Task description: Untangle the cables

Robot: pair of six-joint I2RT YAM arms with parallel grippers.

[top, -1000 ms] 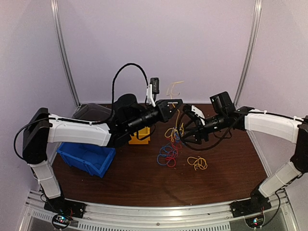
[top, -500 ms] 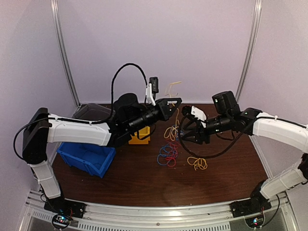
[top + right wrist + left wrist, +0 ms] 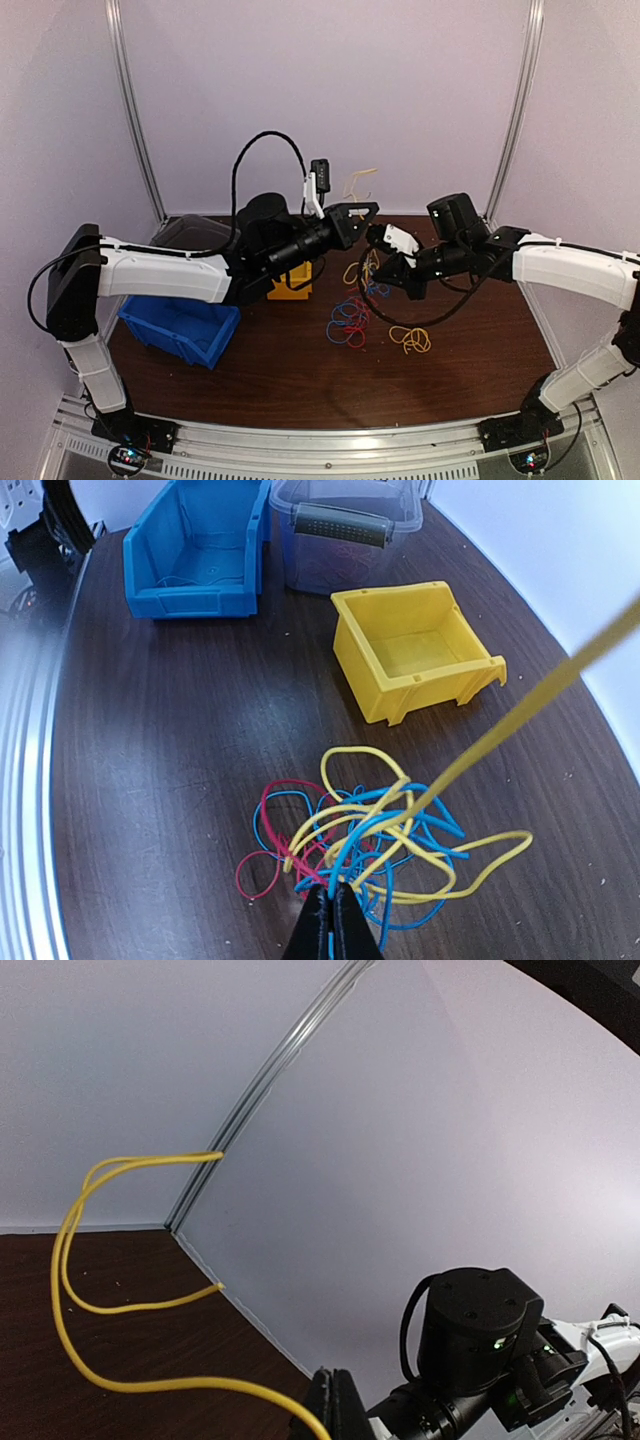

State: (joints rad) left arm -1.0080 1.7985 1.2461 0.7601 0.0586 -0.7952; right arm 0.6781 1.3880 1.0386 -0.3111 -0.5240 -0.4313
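The cables (image 3: 385, 835) are a loose tangle of red, blue and yellow strands; in the top view part of it hangs between the two grippers and part lies on the table (image 3: 347, 320). My left gripper (image 3: 372, 208) is raised above the tangle and shut on a yellow cable (image 3: 120, 1300), which loops past its jaws (image 3: 335, 1405) in the left wrist view. My right gripper (image 3: 380, 266) is shut on a blue strand (image 3: 345, 865) at the top of the tangle, its jaws (image 3: 332, 915) pressed together. A taut yellow strand (image 3: 540, 695) runs up to the right.
A small yellow bin (image 3: 415, 660) stands behind the tangle. Further left are a blue bin (image 3: 195, 550) and a clear lidded box (image 3: 345, 525) with a grey handle. A separate yellow-orange coil (image 3: 410, 340) lies on the brown table to the right.
My right gripper has closed from open onto the blue strand and turned a little, nearly in place. The left arm holds still.
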